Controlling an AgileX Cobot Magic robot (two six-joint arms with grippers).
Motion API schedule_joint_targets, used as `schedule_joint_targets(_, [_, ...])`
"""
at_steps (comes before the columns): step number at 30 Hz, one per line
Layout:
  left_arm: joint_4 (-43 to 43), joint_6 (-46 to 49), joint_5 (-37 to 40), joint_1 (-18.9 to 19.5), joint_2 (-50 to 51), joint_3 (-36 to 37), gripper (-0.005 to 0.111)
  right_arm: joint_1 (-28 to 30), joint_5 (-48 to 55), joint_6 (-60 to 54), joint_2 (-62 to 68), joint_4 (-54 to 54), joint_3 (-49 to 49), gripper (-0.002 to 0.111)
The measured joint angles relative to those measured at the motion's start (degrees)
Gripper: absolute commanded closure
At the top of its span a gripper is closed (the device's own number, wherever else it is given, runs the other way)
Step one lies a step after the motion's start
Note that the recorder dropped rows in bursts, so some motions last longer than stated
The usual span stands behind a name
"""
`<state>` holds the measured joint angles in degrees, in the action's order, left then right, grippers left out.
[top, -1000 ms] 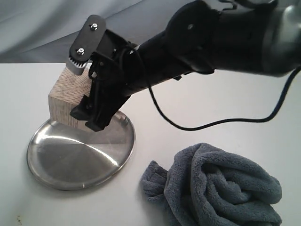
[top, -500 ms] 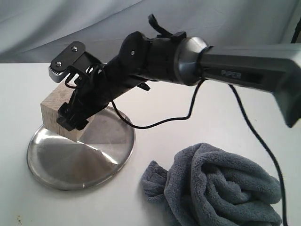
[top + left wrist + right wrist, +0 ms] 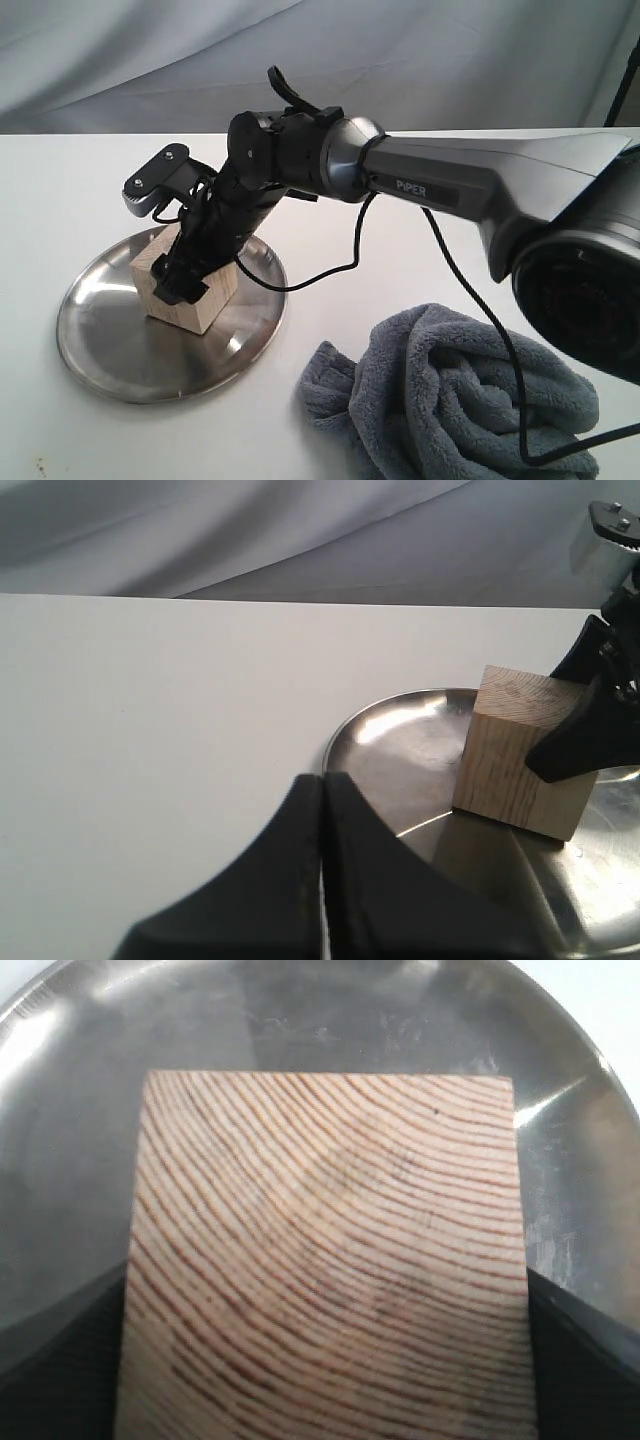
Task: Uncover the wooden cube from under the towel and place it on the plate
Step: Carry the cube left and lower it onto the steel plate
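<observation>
The pale beige wooden cube (image 3: 320,1260) shows bare matt wood with brown grain lines; the round stainless-steel plate (image 3: 120,350) under it is polished, mirror-glossy metal. Beside the plate, the blue-grey terry towel (image 3: 470,400) looks thick and fluffy.

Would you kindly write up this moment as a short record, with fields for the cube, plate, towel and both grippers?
wooden cube: uncovered, sitting flat on the plate
plate: on the table, holding only the wooden cube
towel: bunched in a heap on the table, apart from the plate
right gripper: shut on the wooden cube, fingers on opposite sides
left gripper: shut, empty, over bare table beside the plate
task status: cube is on the plate, not yet released
</observation>
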<state>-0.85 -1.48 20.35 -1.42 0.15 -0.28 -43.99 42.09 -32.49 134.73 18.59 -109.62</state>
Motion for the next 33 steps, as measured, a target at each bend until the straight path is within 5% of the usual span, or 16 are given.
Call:
schedule_joint_targets(23, [0.00, 0.00, 0.00, 0.00, 0.00, 0.00, 0.107, 0.00, -1.27, 0.00, 0.25, 1.42, -0.03, 0.105])
schedule_joint_targets(27, [0.00, 0.00, 0.00, 0.00, 0.00, 0.00, 0.107, 0.00, -1.27, 0.00, 0.25, 1.42, -0.03, 0.080])
schedule_joint_targets(30, [0.00, 0.00, 0.00, 0.00, 0.00, 0.00, 0.107, 0.00, -1.30, -1.34, 0.33, 1.42, -0.03, 0.017])
schedule_joint_targets(33, [0.00, 0.00, 0.00, 0.00, 0.00, 0.00, 0.107, -0.25, -1.52, -3.75, 0.33, 1.42, -0.03, 0.003])
